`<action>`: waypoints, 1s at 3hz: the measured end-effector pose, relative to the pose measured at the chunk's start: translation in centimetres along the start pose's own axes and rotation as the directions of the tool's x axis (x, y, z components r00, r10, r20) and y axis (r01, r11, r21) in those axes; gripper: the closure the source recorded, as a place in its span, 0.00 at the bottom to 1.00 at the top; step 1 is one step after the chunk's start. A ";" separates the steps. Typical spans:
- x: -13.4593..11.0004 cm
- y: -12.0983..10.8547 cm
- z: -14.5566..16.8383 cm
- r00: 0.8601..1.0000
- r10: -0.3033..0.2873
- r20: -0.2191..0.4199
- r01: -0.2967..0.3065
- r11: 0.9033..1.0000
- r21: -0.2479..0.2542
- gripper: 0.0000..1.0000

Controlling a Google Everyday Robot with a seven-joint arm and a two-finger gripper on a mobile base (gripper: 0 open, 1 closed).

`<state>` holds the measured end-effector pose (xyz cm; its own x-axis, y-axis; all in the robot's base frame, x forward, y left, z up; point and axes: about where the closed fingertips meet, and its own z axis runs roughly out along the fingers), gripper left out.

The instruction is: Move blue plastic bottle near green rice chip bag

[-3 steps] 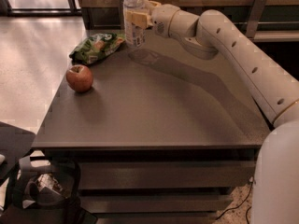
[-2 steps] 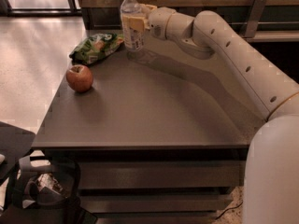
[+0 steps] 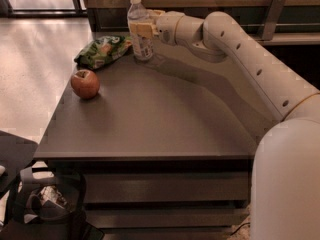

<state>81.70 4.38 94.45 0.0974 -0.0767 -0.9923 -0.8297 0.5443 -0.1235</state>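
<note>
The blue plastic bottle [image 3: 139, 28], clear with a white cap and a pale label, stands upright at the far left part of the table, its base at the table surface. My gripper [image 3: 141, 30] is shut on the bottle's middle, with the arm reaching in from the right. The green rice chip bag [image 3: 102, 50] lies flat just left of the bottle, close to it or touching it.
A red apple [image 3: 85, 84] sits near the table's left edge, in front of the bag. The grey table [image 3: 150, 119] has a wooden wall behind it. A dark bag [image 3: 45, 204] sits on the floor at the lower left.
My gripper has carried the bottle a little to the left, closer to the green bag.
</note>
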 end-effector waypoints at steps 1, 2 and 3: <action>0.4 0.0 0.2 1.000 0.000 -0.011 0.000 1.000 -0.003 1.00; 1.1 0.0 -0.2 1.000 0.022 0.007 -0.022 1.000 0.003 1.00; 3.1 -0.2 -1.8 0.993 0.098 0.066 -0.100 0.995 0.025 0.97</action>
<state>81.15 2.56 91.44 0.0520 0.0322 -0.9981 -0.8216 0.5696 -0.0244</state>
